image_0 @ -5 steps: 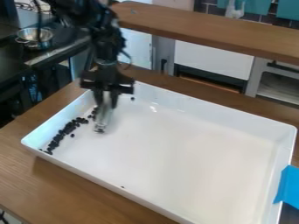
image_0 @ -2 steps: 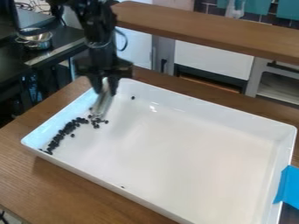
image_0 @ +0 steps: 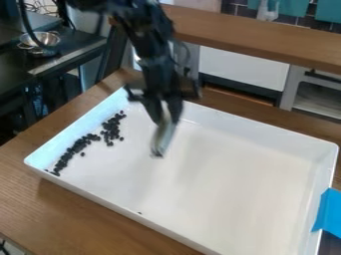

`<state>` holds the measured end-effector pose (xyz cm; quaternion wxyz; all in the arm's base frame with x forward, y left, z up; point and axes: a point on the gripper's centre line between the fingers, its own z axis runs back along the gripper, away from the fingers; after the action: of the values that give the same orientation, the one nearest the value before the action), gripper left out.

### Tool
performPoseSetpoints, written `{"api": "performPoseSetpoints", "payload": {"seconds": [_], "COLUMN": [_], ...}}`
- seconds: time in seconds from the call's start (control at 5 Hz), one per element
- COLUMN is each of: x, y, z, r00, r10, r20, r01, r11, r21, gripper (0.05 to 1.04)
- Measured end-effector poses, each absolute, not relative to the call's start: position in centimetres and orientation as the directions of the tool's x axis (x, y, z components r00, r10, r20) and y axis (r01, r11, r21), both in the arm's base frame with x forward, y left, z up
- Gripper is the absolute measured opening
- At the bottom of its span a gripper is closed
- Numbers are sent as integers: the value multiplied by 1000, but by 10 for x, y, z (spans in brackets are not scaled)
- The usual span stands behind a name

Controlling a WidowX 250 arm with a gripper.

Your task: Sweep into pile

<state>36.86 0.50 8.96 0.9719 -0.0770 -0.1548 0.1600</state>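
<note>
Sweeping tool point(image_0: 162, 139), pale and blurred, is gripped by the gripper point(image_0: 165, 118); fingers closed in on its upper part. Long axis is steep and slanted: upper end between the fingers, lower end below them and pointing down-left in view (contact with the tray point(image_0: 266, 134) cannot be told). Dark bits lie left of the gripper: a cluster point(image_0: 111, 130) nearer, a curved row point(image_0: 79, 144) farther off and lower.

Versus the previous frame: gripper and tool have shifted right, away from the bits; the lean is similar. More of the cluster's upper part shows; the curved row looks unchanged.
</note>
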Motion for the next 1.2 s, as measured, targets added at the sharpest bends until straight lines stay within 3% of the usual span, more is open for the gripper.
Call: {"api": "performPoseSetpoints", "payload": {"seconds": [0.2, 1.2], "x": [354, 326], "y": [-47, -23], "z": [67, 34], "r00": [899, 919], "r10": [345, 263], "r20": [268, 295], "r01": [-296, -238], "r11": [932, 964], "r21": [-207, -119], "gripper": [339, 339]}}
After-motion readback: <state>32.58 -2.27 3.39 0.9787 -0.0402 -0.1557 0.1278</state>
